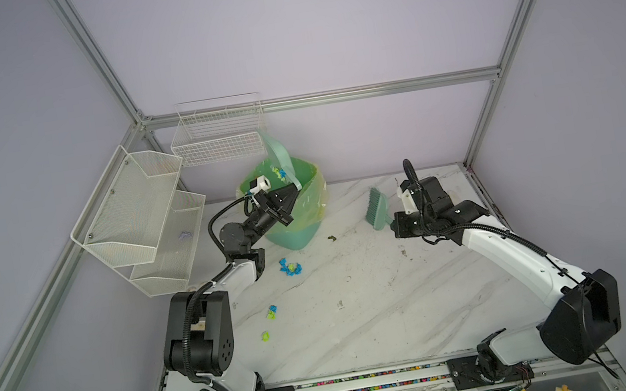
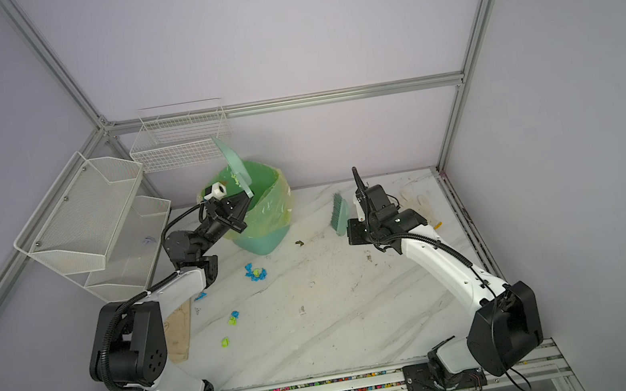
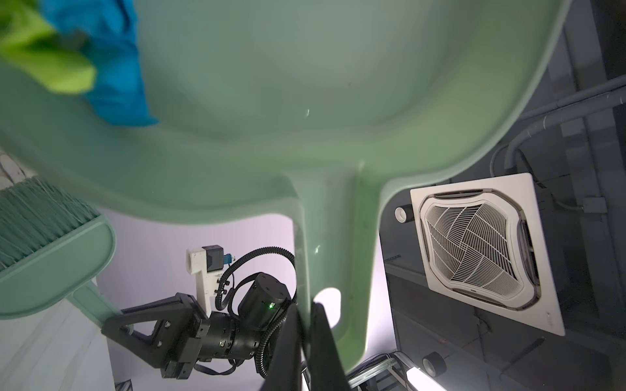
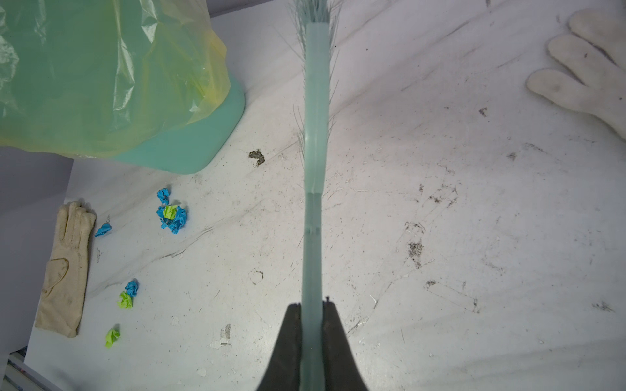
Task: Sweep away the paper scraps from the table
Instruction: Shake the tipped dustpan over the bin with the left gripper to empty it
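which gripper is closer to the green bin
Left. The left gripper holds the dustpan over the rim of the bin; the right gripper, holding the brush, is apart, off to its side.

Lined green bin [image 1: 296, 237], wire basket [image 1: 219, 145], cream glove [image 4: 66, 270]

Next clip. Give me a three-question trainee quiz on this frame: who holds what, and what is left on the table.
1. True or false: the left gripper holds the dustpan tipped over the bin.
2. What is the right gripper shut on? A) the bin B) the brush C) nothing
3. Are any paper scraps left on the table?
Key: 1 true; 2 B; 3 yes, several blue and yellow-green wads lie in front of the bin.
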Controlling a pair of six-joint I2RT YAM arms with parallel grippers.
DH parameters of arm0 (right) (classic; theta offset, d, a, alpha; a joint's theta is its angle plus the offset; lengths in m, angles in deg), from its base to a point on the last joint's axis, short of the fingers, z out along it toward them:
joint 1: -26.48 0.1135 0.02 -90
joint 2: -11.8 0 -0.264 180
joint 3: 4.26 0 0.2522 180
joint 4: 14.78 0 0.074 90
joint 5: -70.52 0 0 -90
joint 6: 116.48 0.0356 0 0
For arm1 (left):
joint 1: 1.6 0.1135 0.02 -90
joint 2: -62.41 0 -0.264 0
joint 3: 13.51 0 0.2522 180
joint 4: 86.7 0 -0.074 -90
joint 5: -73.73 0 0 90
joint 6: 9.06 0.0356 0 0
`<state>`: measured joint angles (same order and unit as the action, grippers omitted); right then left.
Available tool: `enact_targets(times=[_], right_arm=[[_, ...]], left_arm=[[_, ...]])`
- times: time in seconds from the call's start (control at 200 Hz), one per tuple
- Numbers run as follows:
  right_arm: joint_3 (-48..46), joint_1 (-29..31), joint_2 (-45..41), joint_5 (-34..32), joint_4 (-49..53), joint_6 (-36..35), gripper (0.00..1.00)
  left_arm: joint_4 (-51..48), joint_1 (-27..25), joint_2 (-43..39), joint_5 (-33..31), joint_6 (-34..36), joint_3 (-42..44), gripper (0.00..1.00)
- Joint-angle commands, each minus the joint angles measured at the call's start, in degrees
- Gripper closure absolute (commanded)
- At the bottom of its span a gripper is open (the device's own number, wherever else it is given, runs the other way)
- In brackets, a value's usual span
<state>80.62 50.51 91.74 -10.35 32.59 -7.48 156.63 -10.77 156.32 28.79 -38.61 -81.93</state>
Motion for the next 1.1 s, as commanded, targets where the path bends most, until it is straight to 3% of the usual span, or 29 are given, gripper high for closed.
enact_targets(times=[0.0, 0.16, 0.51, 1.095], right_arm=[[2.5, -0.3, -0.9, 0.6, -1.4, 1.3, 1.0], [3.2, -0.3, -1.0, 0.1, -1.0, 2.0, 1.0], [3.4, -0.2, -3.0, -1.2, 0.3, 2.0, 1.0], [3.1, -0.2, -2.6, -0.1, 0.2, 2.3, 1.0]], left_arm=[[8.9, -3.4, -0.7, -4.8, -23.1, 1.0, 1.0], [8.9, -7.4, 2.3, -5.4, -22.3, -3.0, 1.0], [8.9, -7.3, 5.3, -0.8, -21.6, -8.9, 1.0], [6.5, -7.1, 1.6, 4.1, -17.9, -7.5, 1.0]])
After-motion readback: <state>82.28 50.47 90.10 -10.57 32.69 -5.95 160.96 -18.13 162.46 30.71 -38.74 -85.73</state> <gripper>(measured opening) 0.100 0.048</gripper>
